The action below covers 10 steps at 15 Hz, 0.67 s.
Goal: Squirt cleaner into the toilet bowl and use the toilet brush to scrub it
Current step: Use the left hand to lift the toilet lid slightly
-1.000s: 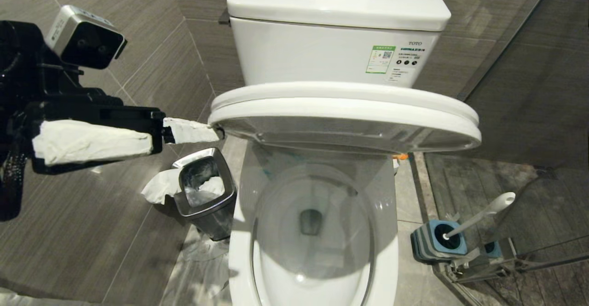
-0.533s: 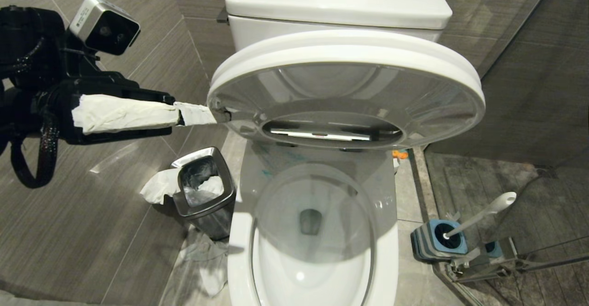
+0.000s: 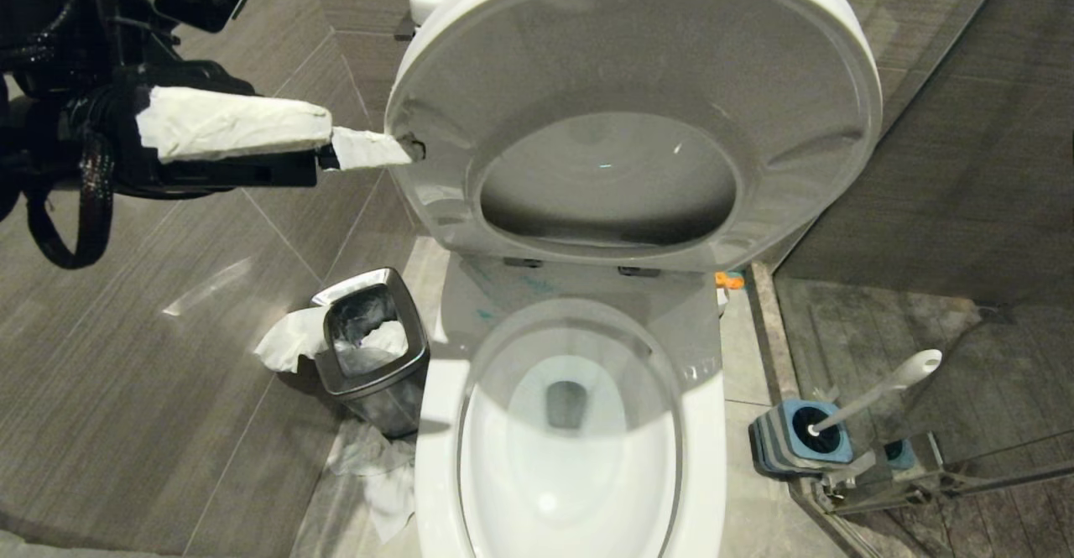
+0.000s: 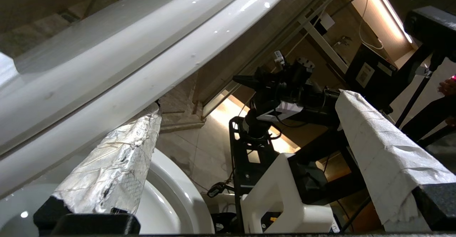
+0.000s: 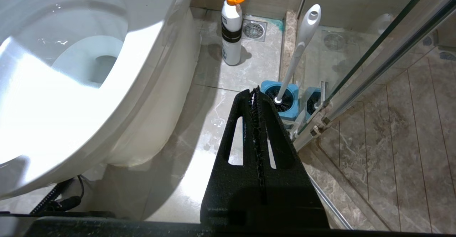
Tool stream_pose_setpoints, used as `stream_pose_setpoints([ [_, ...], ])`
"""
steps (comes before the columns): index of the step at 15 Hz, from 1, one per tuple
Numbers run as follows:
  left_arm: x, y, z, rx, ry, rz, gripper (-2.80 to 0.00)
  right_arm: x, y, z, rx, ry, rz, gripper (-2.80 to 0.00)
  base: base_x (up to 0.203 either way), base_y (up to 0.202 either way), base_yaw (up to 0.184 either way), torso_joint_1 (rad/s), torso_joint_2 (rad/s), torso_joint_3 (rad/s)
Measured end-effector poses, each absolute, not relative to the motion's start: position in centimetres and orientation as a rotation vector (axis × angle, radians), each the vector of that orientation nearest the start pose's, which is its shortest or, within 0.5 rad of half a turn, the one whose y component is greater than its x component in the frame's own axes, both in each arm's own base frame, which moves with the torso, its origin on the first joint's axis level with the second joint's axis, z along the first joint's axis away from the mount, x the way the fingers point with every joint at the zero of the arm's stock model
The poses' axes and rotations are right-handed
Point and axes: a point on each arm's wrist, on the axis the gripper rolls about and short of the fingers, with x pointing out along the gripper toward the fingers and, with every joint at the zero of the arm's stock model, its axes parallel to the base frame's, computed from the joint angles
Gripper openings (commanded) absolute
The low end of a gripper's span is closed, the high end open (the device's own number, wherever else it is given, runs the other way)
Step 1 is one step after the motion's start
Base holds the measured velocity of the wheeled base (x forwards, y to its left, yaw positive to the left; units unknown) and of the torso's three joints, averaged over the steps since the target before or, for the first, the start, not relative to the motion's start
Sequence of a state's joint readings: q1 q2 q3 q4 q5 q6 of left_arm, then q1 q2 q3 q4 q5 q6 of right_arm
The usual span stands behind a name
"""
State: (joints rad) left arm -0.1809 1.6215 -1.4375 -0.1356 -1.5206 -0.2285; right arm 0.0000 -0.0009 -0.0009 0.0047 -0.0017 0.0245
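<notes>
Toilet brush (image 3: 873,393) bristles sit hidden in its holder (image 3: 797,440), right end effector (image 5: 255,91) clenched empty, left end effector (image 3: 369,148) spread wide under the lid (image 3: 638,96).

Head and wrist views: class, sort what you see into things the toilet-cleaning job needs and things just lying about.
Job: toilet bowl, toilet brush, bottle, lid, left gripper.
Lying about: bin, tissue, floor drain.

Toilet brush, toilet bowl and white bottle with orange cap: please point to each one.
toilet brush (image 3: 873,393): head view, middle of its white handle.
toilet bowl (image 3: 503,457): head view, inner wall.
white bottle (image 5: 231,48): right wrist view, lower body.
</notes>
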Motion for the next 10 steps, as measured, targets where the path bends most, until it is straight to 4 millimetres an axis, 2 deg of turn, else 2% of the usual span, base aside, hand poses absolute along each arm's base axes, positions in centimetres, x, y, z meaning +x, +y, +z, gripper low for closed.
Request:
stream_pose_setpoints([
  [6,28.4,-7.6,36.3,-0.207,0.239,-1.693,0.0,-2.3,0.0,7.5,0.024,0.003,-0.001,-2.8,0.0,0.0,0.0,0.0,0.0,0.0],
  [10,29.2,-8.7,37.5,-0.231,0.249,-1.66,0.0,-2.3,0.0,7.5,0.024,0.003,-0.001,-2.8,0.0,0.0,0.0,0.0,0.0,0.0],
])
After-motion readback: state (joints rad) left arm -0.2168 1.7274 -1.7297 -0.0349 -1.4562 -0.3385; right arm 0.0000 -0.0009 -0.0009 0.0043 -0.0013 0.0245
